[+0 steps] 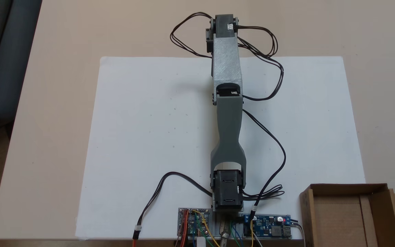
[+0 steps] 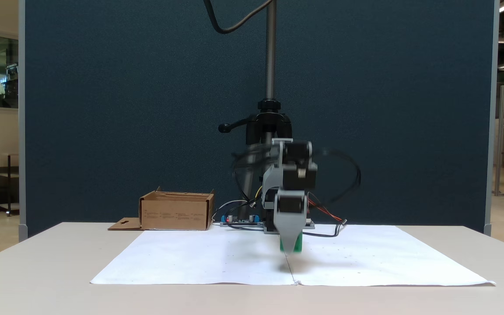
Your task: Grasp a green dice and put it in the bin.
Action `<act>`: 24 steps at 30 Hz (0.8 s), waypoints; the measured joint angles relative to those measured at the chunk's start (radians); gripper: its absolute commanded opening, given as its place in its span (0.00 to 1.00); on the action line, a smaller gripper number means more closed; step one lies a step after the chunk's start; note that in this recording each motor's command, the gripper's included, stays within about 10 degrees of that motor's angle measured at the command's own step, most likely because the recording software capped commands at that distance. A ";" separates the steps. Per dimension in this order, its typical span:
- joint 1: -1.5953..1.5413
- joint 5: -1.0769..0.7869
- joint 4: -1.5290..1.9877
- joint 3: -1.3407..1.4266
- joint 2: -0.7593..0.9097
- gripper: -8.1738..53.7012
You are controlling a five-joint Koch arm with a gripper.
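A: Dice point(image 2: 296, 247) first. Where is it?

B: Low in the front fixed view, a green patch showing on both sides of the gripper point(image 2: 290, 246) tip, just above the paper point(image 2: 190, 258). It is off the sheet.

A: Is it gripped?

B: One grey finger hides the other, but the gripper is clenched on it. I judge this is the lift, just after closure.

A: And from above?

B: The arm point(image 1: 227, 113) stretches straight out from its base across the paper and covers the dice. The bin point(image 1: 348, 216) sits beside the base at the lower right of that view, well apart from the gripper.

A: So what does the next move call for?

B: A firm hold, the rest of the lift, then a long swing back over the bin's upright flaps before letting go.
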 measured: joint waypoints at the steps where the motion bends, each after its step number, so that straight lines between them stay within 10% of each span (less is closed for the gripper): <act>1: 0.005 0.000 0.000 0.020 0.034 0.33; 24: 0.198 -0.005 0.023 0.187 0.463 0.33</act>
